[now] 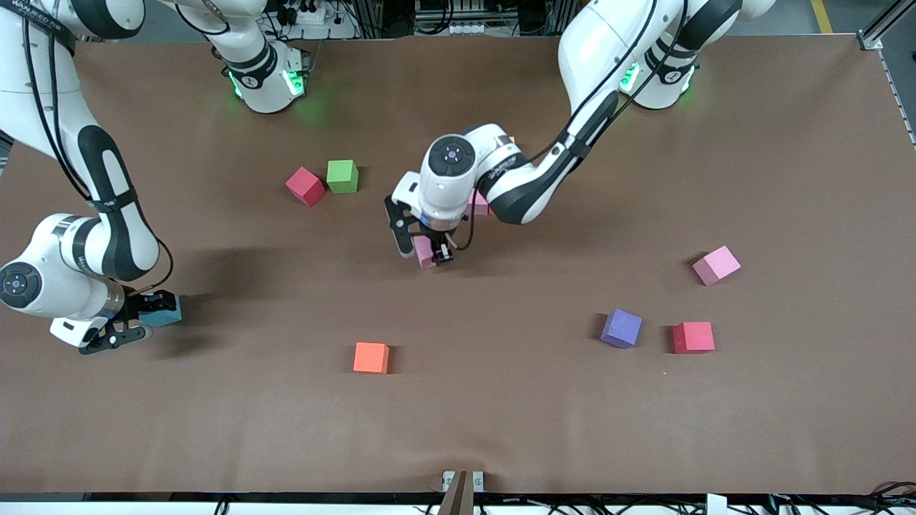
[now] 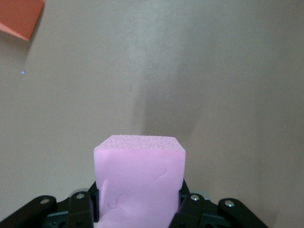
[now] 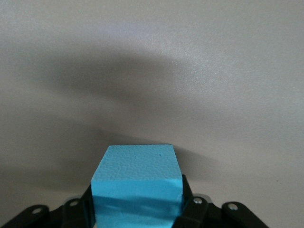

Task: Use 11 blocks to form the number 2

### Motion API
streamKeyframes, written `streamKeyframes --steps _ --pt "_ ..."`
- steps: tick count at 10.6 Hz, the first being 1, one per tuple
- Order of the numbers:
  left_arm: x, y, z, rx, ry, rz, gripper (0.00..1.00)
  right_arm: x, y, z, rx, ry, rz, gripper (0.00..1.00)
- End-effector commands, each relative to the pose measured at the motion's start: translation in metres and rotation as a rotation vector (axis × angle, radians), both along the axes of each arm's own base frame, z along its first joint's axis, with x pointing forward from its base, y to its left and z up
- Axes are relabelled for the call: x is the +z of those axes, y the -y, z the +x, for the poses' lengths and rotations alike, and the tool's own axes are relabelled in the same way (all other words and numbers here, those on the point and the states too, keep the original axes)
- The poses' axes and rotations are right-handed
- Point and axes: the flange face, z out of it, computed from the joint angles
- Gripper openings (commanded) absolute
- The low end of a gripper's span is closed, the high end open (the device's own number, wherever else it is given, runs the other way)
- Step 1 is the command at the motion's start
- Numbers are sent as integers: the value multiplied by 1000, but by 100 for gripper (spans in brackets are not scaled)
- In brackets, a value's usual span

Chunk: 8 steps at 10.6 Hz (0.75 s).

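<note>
Over the middle of the table, my left gripper (image 1: pixel 428 252) is shut on a pink block (image 1: pixel 424 250); its fingers press the block's (image 2: pixel 139 173) sides in the left wrist view. At the right arm's end of the table, my right gripper (image 1: pixel 143 318) is closing on a blue block (image 1: pixel 163 312), with its fingers not yet tight against the cube (image 3: pixel 137 173). Loose blocks lie about: crimson (image 1: pixel 305 186), orange (image 1: pixel 371 357), purple (image 1: pixel 621 328), red (image 1: pixel 693 337) and pink (image 1: pixel 716 265). The number 2 is hidden; only another pink block (image 1: pixel 478 204) peeks from under the left arm.
A green cube (image 1: pixel 342 176) sits beside the crimson block. The orange block's corner (image 2: pixel 19 16) shows in the left wrist view. The brown table (image 1: pixel 501 415) has open room along the edge nearest the front camera.
</note>
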Motion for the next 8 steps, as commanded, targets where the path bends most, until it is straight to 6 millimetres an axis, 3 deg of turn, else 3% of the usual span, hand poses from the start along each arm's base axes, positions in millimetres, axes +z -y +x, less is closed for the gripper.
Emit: streamKeyframes --steps 1,3,4,7,8 --pt "2 2 -25 -126 14 35 40 -10 8 3 2 11 4 56" --pt "-10 15 -56 -189 15 68 40 -8 7 4 2 16 3 50" --pt "-13 13 -64 -214 23 90 40 0 3 7 8 26 1 50" --pt "-4 7 -98 -259 14 111 40 67 -9 9 17 101 -18 50" --pt "0 4 -107 -271 15 118 40 81 -9 8 15 118 -21 50"
